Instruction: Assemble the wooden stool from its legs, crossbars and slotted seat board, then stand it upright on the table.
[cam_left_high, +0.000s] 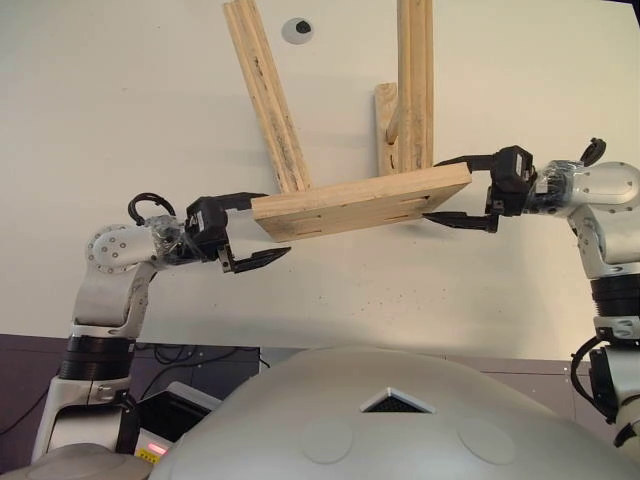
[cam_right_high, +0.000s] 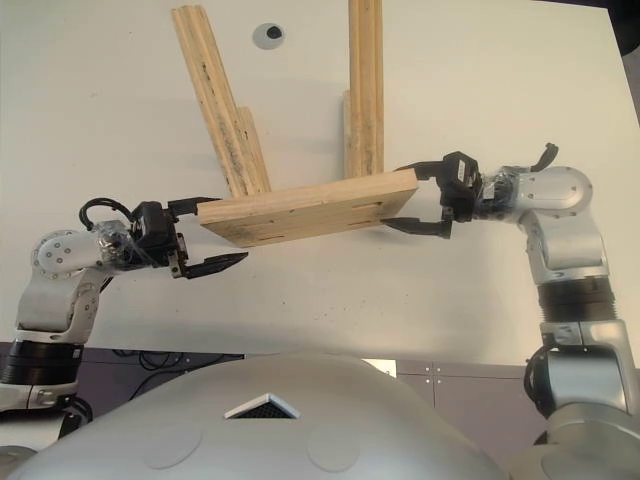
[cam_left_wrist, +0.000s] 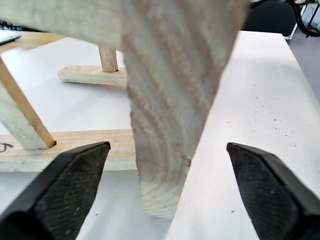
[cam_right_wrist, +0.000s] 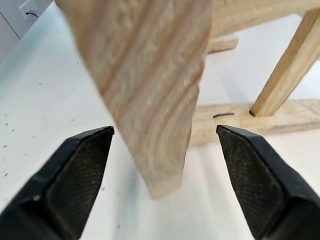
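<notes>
The slotted seat board (cam_left_high: 360, 203) stands on its long edge on the white table, slots facing me. My left gripper (cam_left_high: 250, 230) is open around its left end, with the fingers (cam_left_wrist: 70, 190) clear of the wood (cam_left_wrist: 170, 100) on both sides. My right gripper (cam_left_high: 455, 190) is open around the right end (cam_right_wrist: 145, 90) in the same way. Behind the board lie two leg frames, one slanting (cam_left_high: 265, 95) and one straight (cam_left_high: 415, 80), their near ends hidden by the board. The straight frame's lower leg and crossbar show beside its upper leg.
A round grey disc (cam_left_high: 297, 30) sits on the table (cam_left_high: 120, 120) at the far side. Bare table lies to both sides of the board and in front of it. The table's front edge (cam_left_high: 300, 345) runs just below the arms.
</notes>
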